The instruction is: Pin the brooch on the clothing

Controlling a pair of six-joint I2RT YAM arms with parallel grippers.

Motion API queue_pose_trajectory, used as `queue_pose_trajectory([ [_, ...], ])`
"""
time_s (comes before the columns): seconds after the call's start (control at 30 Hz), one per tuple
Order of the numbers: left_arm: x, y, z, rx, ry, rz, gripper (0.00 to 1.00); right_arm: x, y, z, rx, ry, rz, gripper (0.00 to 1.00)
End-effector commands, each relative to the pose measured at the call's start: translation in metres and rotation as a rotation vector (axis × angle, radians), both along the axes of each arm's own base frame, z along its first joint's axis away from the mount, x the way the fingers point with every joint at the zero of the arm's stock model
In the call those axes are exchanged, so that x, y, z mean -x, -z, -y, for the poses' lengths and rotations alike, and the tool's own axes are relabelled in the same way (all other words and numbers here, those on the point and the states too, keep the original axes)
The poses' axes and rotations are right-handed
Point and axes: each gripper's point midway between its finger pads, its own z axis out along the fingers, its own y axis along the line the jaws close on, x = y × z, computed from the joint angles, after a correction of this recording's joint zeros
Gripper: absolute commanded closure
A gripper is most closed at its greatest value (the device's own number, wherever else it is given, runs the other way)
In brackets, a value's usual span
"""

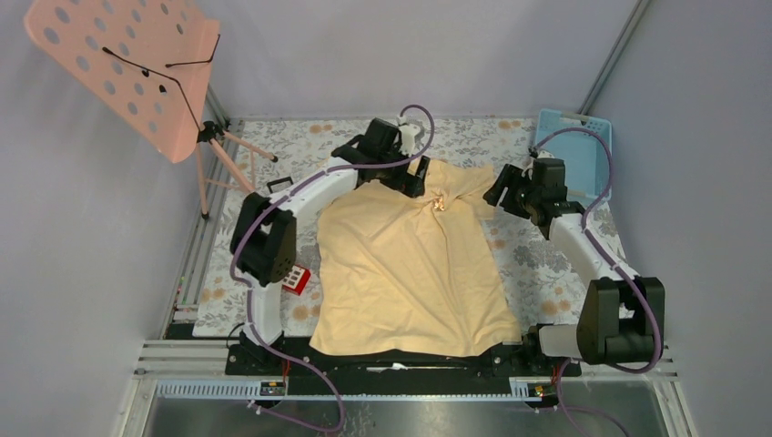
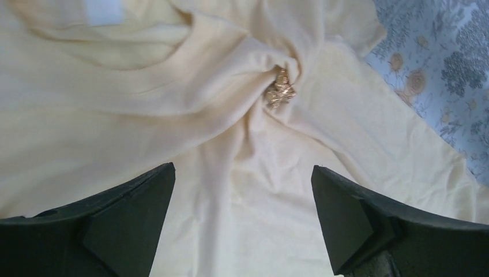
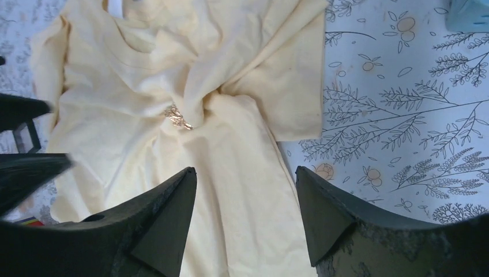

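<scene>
The pale yellow T-shirt (image 1: 410, 273) lies spread on the table, bunched into folds near its collar. The brooch (image 1: 439, 204), a tiny gold-toned ornament, sits in that bunched cloth below the neckline. It also shows in the left wrist view (image 2: 279, 89) and the right wrist view (image 3: 179, 117). My left gripper (image 1: 414, 177) hovers over the collar, open and empty (image 2: 243, 167), a little short of the brooch. My right gripper (image 1: 499, 191) is by the shirt's right sleeve, open and empty (image 3: 245, 169), with the brooch ahead to its left.
A red toy (image 1: 295, 279) lies left of the shirt beside the left arm. A blue basket (image 1: 573, 150) stands at the back right. A pink perforated stand (image 1: 127, 64) rises at the back left. The tablecloth (image 1: 537, 264) is floral.
</scene>
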Motion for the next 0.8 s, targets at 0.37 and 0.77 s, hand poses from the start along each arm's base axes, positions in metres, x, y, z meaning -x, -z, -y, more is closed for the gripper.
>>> queue_pose_trajectory([
  [0.37,-0.031,-0.02,-0.184,-0.265,-0.594,0.039,0.01,-0.011,0.057,0.022,0.154,0.008,-0.346,0.29],
  [0.77,-0.047,0.026,-0.216,-0.341,-0.646,-0.078,0.01,-0.02,0.089,0.016,0.195,-0.027,-0.488,0.41],
])
